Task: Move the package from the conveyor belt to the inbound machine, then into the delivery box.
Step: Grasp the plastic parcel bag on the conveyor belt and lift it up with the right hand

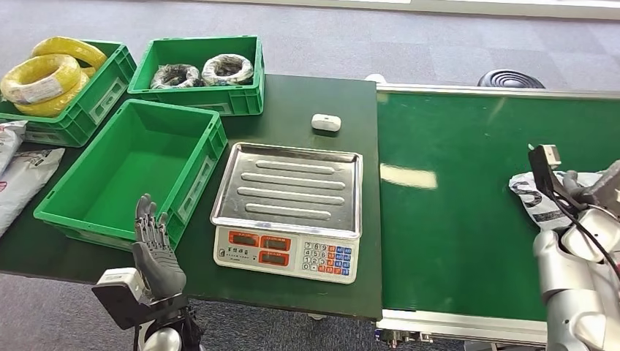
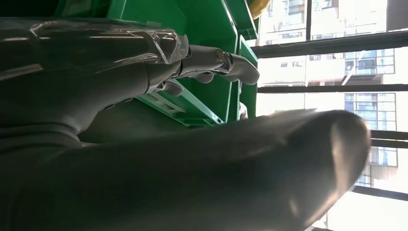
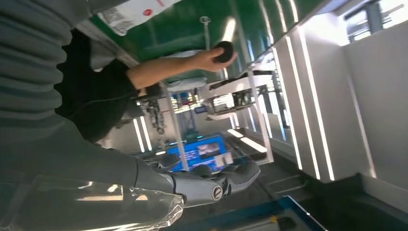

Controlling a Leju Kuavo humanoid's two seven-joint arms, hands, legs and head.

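A white and grey plastic package [image 1: 532, 196] lies on the green conveyor belt [image 1: 468, 212] near its right edge; its labelled end shows in the right wrist view [image 3: 137, 10]. My right hand [image 1: 585, 189] is at the package's right end, fingers [image 3: 216, 185] stretched out with nothing between them. The inbound machine, a scale with a steel tray [image 1: 291, 189], stands on the dark table left of the belt. An empty green delivery box [image 1: 131, 164] sits further left. My left hand [image 1: 155, 252] is raised at the table's front edge before this box, fingers [image 2: 216, 62] spread and empty.
Two more green crates stand at the back: one with yellow cable coils [image 1: 51, 77], one with dark coils [image 1: 201, 72]. A small white device [image 1: 326, 122] lies behind the scale. Bagged packages [image 1: 18, 175] lie at far left. A person's arm [image 3: 168, 67] reaches beside the belt.
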